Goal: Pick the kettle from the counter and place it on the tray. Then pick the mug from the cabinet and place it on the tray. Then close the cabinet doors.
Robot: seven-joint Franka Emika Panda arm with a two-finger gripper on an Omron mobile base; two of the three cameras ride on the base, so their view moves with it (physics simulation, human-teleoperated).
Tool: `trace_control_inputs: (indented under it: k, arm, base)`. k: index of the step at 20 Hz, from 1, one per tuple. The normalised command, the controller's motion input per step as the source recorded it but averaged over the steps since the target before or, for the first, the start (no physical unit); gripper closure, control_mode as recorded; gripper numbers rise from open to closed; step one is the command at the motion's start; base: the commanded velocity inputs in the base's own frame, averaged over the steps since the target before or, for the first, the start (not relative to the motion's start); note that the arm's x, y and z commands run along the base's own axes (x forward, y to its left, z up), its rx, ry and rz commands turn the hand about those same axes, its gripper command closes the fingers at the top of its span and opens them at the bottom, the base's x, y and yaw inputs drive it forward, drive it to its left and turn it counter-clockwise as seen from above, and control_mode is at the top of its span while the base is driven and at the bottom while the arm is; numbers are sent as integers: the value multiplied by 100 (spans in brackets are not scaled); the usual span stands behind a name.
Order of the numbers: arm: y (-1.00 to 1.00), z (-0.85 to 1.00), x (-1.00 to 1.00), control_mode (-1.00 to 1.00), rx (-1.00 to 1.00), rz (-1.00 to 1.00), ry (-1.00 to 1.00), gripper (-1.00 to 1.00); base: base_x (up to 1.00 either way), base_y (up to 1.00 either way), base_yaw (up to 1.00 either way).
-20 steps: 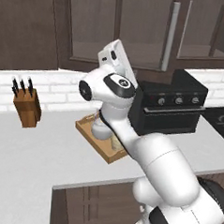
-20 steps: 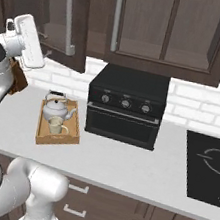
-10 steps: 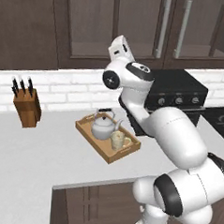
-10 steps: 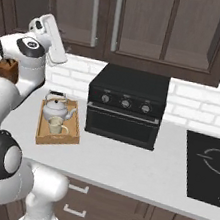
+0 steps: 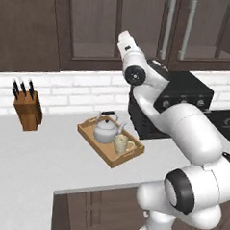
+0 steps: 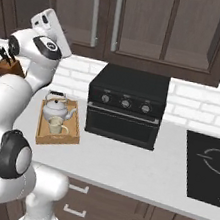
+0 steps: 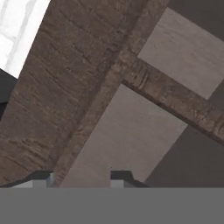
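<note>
Kettle (image 5: 105, 131) and mug (image 5: 121, 144) both upright in tray (image 5: 96, 149) on surface, spout toward oven. Last step in hand: shutting doors (image 6: 142, 21), handles (image 6: 117, 18) vertical. Pincer (image 7: 81, 177) close against door frame, tips parted, holding nothing. Next: push flush, if any gap left.
</note>
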Motion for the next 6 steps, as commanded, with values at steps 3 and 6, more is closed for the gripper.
trace_control_inputs:
  k: [3,6]
  arm:
    - [0,-22,44,-100,0,12,13,-100]
    - [0,-23,31,-100,0,3,15,-100]
  base:
    - [0,0,0]
    - [0,0,0]
